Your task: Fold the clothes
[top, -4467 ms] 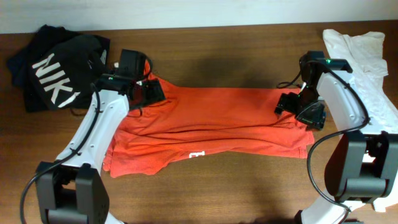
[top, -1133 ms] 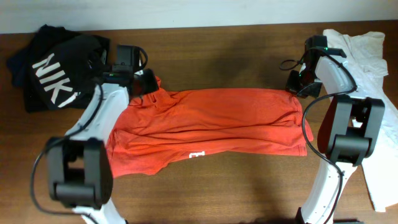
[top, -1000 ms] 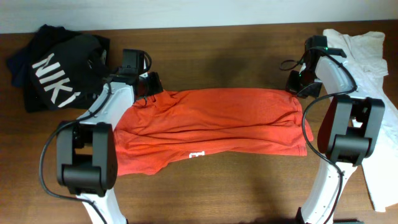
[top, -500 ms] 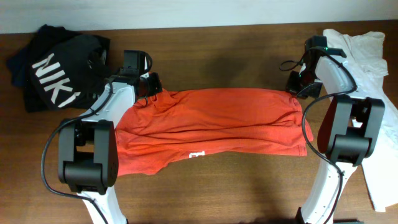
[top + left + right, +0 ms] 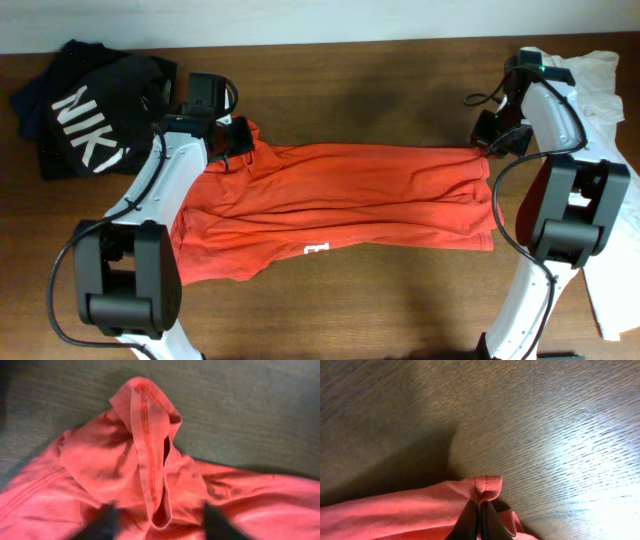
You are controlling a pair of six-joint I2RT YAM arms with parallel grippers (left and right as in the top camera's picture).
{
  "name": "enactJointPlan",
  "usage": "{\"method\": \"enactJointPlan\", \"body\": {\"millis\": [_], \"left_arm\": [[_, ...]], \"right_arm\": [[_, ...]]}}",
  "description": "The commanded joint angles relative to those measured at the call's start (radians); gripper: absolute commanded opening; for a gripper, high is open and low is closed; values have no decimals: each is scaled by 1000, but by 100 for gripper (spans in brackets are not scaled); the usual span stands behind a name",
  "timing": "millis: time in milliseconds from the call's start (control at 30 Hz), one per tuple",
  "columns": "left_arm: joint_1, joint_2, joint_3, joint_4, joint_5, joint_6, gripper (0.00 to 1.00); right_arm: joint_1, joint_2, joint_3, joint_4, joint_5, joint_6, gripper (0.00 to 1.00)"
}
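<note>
Right wrist, right fingers [image 5: 468, 521] pinching T-shirt [image 5: 395, 510] hem; left wrist, left fingers [image 5: 102, 522] spread, raised fabric fold between them

Along the left wrist view's lower edge, the left gripper [image 5: 160, 519] shows only as two blurred dark fingers [image 5: 105, 520], cut off. The T-shirt's [image 5: 340, 195] white lettering [image 5: 316, 249] is mostly folded under, unreadable.

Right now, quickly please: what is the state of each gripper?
Left gripper: open, a fold of the orange-red T-shirt between its jaws.
Right gripper: closed, pinching the T-shirt's edge.
</note>
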State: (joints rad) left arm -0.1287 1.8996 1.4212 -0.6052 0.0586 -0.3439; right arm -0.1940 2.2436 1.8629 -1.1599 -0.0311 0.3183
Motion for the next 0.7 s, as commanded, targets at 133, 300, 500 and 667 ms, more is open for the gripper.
{"method": "enactJointPlan", "body": {"millis": [133,300,500,667], "left_arm": [[7,157,16,190,51,100,92],[7,217,16,256,49,115,72],[7,217,24,278,47,115,42],[7,217,35,267,27,115,4]], "right_arm": [[-2,-20,21,-7,-29,12,4],[-2,-20,21,-8,-29,12,4],[-2,-20,21,-8,-28,12,4],[-2,-20,21,-11,-28,11,4]]}}
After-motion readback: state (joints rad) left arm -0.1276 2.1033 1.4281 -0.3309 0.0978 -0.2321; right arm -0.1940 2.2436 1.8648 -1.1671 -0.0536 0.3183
